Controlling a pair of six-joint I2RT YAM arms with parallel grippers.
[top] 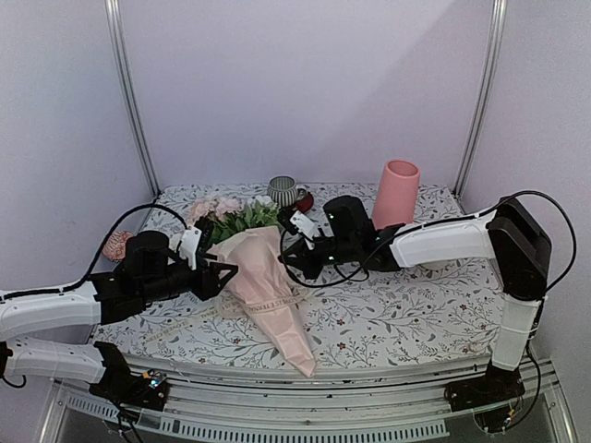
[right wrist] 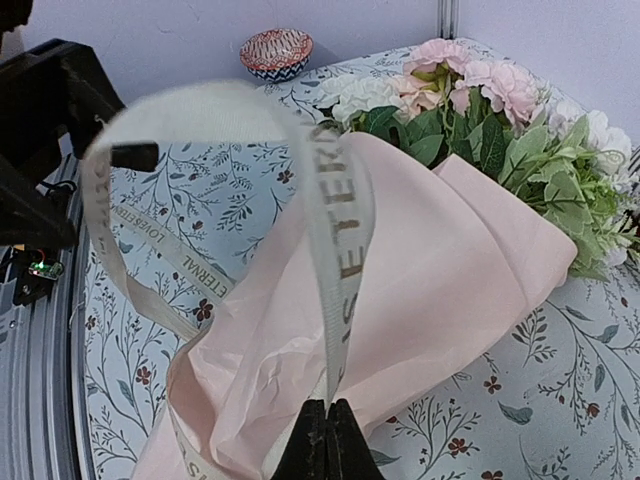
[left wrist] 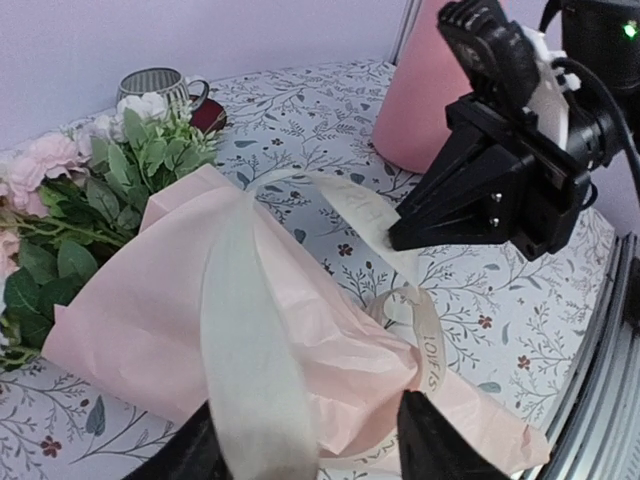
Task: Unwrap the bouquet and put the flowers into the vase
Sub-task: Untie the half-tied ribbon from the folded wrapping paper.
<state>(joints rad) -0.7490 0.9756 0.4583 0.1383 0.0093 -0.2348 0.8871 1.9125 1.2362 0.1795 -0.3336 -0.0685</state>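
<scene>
The bouquet [top: 268, 286] lies on the table, its pale pink paper cone [left wrist: 150, 300] pointing at the near edge. Its flowers [top: 231, 214] and green leaves [right wrist: 470, 140] spread toward the back left. My right gripper [right wrist: 327, 425] is shut on the cream ribbon [right wrist: 340, 230], which arches up from the jaws and over to the left. My left gripper [left wrist: 315, 455] stands open at the cone's left side, and a blurred loop of ribbon [left wrist: 250, 340] hangs between its fingers. The tall pink vase [top: 397, 192] stands upright at the back right, behind the right gripper [top: 284, 257].
A striped mug [top: 282, 191] beside a small dark-red object stands at the back centre. A small patterned bowl [top: 117, 245] sits at the left edge by the left arm. More ribbon trails over the floral table cover [top: 397, 314] toward the near left. Metal posts rise at both back corners.
</scene>
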